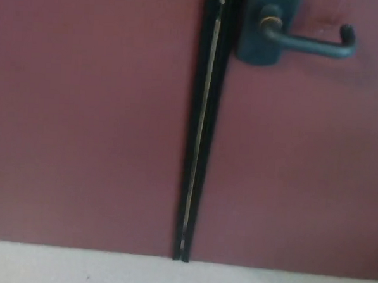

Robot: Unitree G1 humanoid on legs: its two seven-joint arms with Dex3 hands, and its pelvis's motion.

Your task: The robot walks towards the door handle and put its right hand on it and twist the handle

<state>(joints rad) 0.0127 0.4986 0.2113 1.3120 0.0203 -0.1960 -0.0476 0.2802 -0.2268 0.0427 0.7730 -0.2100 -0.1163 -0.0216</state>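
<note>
head view | faces a dark red door (89,111) close up | tilted down to the floor (74,268)

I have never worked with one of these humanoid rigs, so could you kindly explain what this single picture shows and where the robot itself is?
The picture comes from a camera on the robot's head, tilted down at what stands in front of it. The robot is a two-armed humanoid with black three-fingered hands, but neither hand nor any arm shows here, so nothing is held.

What fills the view is a dark red door and a matching red panel to its left, split by a narrow dark vertical gap. At the top right sits a dark lever door handle on its backplate, the lever pointing right with its tip bent. The pale strip along the bottom is the floor. The image is a little blurred.
</note>
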